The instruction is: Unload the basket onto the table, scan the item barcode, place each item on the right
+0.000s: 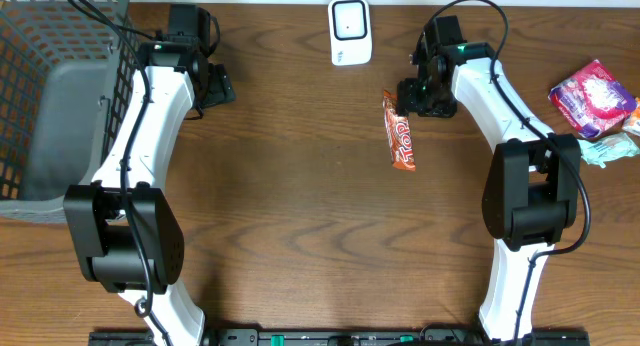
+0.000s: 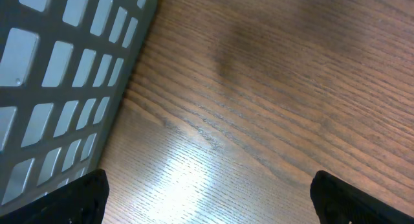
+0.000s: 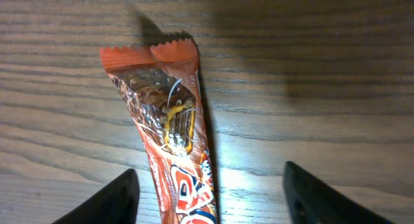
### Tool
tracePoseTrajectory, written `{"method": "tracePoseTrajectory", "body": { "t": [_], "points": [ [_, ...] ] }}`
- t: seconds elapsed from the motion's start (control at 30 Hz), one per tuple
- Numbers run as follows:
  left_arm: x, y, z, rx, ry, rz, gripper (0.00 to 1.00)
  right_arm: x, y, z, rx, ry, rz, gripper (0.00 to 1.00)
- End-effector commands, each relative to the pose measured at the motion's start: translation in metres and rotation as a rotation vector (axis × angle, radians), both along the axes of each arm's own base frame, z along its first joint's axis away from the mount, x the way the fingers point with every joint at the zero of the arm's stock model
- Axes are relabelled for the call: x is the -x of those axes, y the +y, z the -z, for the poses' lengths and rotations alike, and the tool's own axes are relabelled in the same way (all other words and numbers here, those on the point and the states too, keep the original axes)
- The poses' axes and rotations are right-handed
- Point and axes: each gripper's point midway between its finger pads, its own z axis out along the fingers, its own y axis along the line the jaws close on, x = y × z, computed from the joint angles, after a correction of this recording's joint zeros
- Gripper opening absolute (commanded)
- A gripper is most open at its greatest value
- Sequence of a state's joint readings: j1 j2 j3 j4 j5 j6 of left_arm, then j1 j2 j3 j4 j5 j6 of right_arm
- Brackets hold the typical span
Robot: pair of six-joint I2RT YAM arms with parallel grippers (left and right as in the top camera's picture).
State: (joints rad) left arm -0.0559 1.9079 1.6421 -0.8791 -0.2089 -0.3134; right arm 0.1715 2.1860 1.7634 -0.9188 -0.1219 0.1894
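Right gripper [image 3: 217, 197] sits closest, its two dark fingers [image 3: 123, 201] spread apart and clamping nothing. Between them the candy bar [image 3: 169, 120] lies flat on the wooden table [image 1: 300, 206], just beside one finger and well clear of the other, its crimped red end pointing away from the wrist camera. From above, the bar runs lengthwise near mid-table. White scanner [image 1: 350, 31] stands beyond the bar's far end, apart from it, near the table's back edge. Pink packet [image 1: 592, 94] and pale teal wrapper [image 1: 610, 148] lie well off to the bar's right. Grey mesh basket [image 1: 40, 106] is well off to the bar's left. Left gripper [image 2: 217, 201] hangs between basket and bar, just beside the basket wall, jaws wide apart over wood, holding nothing.
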Motion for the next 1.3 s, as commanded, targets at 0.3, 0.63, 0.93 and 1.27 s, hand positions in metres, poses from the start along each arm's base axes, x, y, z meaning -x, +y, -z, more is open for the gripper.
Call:
{"method": "tracePoseTrajectory", "body": {
  "t": [0.3,0.63,0.93,1.27],
  "points": [
    [0.002,0.002,0.0,-0.01,0.003,-0.001,0.99,0.0,-0.012,0.003,0.029,0.008,-0.011,0.73],
    [0.002,0.002,0.0,-0.01,0.003,-0.001,0.99,-0.002,-0.028,0.005,0.109,0.001,0.022,0.73],
    [0.002,0.002,0.0,-0.01,0.004,-0.001,0.99,0.006,-0.025,0.015,0.093,0.026,0.005,0.72],
    [0.002,0.002,0.0,-0.01,0.004,-0.001,0.99,0.017,0.013,0.034,-0.07,0.027,-0.107,0.69]
  ]
}}
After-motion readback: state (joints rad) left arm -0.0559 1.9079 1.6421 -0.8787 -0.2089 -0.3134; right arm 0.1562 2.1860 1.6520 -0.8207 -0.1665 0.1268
